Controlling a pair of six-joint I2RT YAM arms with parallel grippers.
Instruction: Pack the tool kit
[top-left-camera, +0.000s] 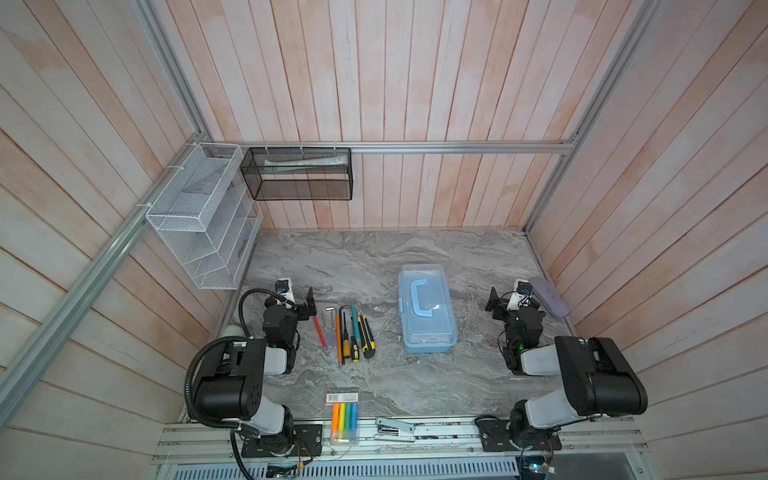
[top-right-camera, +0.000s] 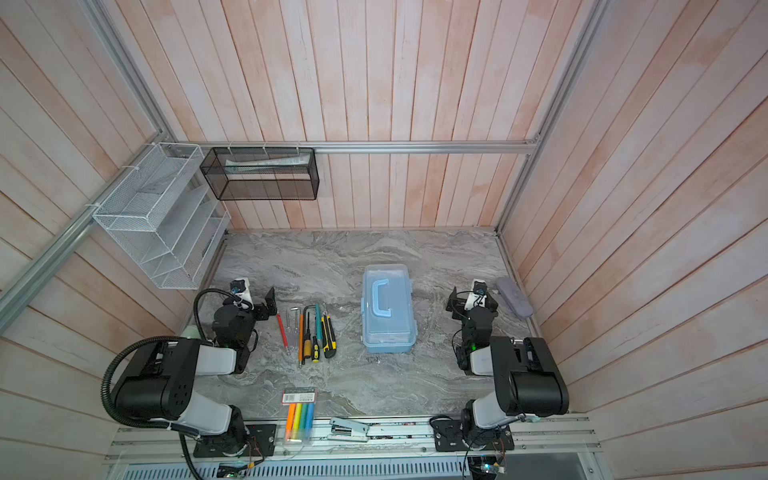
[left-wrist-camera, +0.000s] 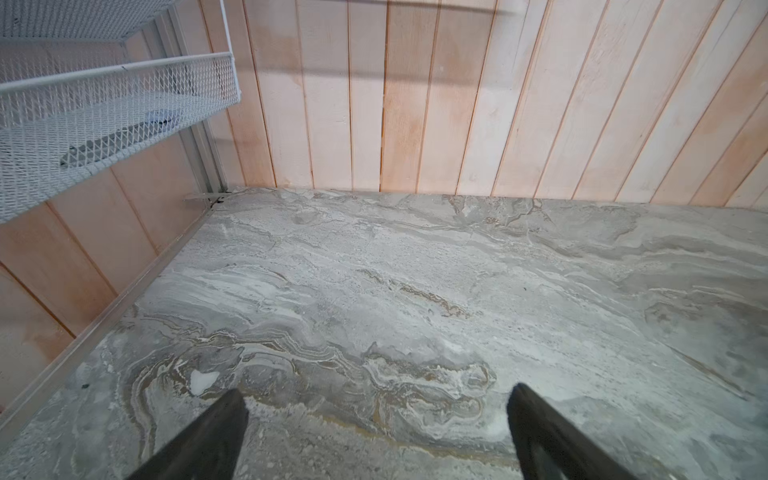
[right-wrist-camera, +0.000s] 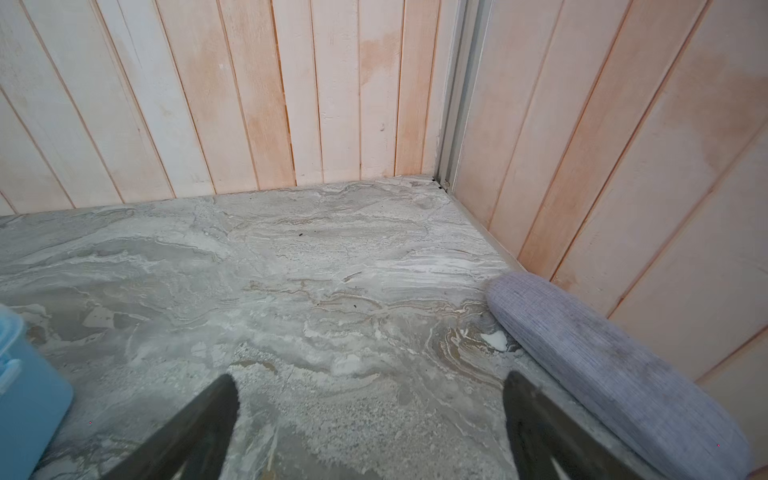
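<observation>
Counting one tool kit (top-left-camera: 427, 309): a light blue plastic box, oblong with rounded corners, under a clear lid with a blue loop handle lying flat on top. Standing with lid down on the table (top-left-camera: 374, 257), a little right of the middle in both top views, between the row of tools and the right arm, touching neither.

Counting two black pincers, both with jaws spread wide and gripping nothing: left pincer (left-wrist-camera: 377, 392) over bare table near the left wall, right pincer (right-wrist-camera: 370, 378) over bare table just beside one grey-lilac oblong case (right-wrist-camera: 615, 374), ribbed in texture, round-ended, lying along the right wall.

Left of the kit, one row of slim hand tools (top-left-camera: 347, 332) laid side by side, too close together for a sure count: red, orange, teal, black and yellow handles, bare metal shafts, and a chunky yellow-and-black one at the right end.

At the front edge, one flat clear marker pack (top-left-camera: 344, 415) showing four pens, orange, yellow, green and blue, and beside it one grey metal stapler (top-left-camera: 395, 428) on the aluminium rail.

Hanging above the left rear corner, two mesh holders: one white wire rack (top-left-camera: 199, 216) with slanted tiers and one black mesh basket (top-left-camera: 299, 174), box-shaped.

Below it all, grey stone-look tabletop with wavy pale and brown veins, matte and grainy. Around three sides, walls (top-left-camera: 415, 83) of whitewashed, pink-tinged wooden planks framed in aluminium profile.
</observation>
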